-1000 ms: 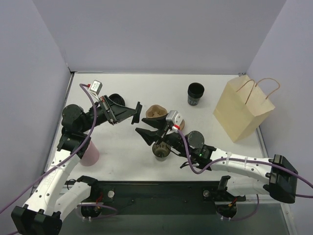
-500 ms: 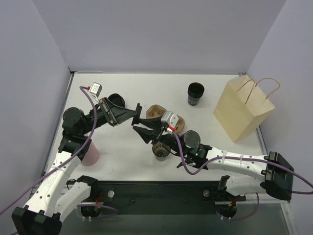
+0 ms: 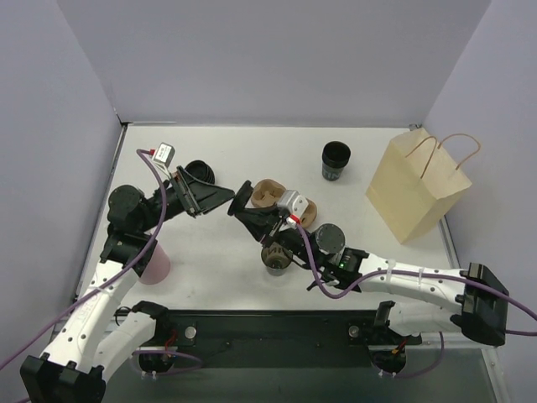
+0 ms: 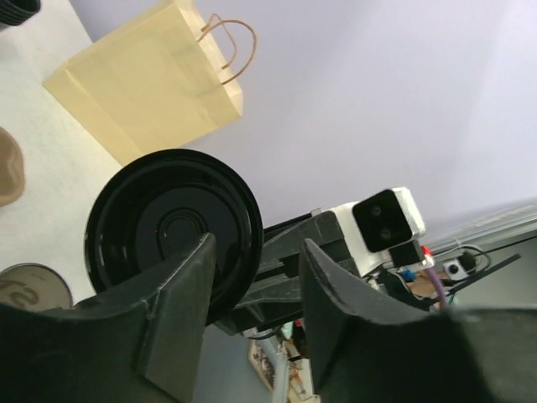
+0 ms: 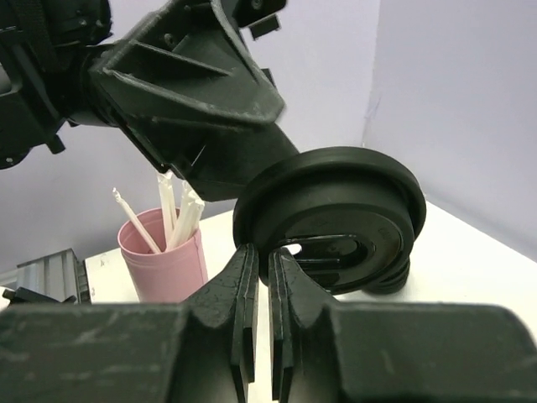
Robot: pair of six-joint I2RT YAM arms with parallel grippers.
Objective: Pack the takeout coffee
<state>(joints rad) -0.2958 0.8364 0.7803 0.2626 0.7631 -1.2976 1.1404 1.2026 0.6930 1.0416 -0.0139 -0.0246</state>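
takeout coffee cup (image 3: 275, 258): upright, mouth up, lidless, mid-worktop toward the near edge, beside right wrist | lid (image 5: 336, 210): raised, on edge, flat face toward left gripper (image 4: 256, 248) | right gripper (image 5: 260, 252): pinching lid's lower rim | left gripper: spread, lid just beyond fingertips

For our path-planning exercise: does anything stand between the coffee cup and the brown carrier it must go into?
Nothing visible lies on the table between the coffee cup and the carrier, but the right gripper, shut on a black lid, hangs above that stretch, facing the open left gripper.
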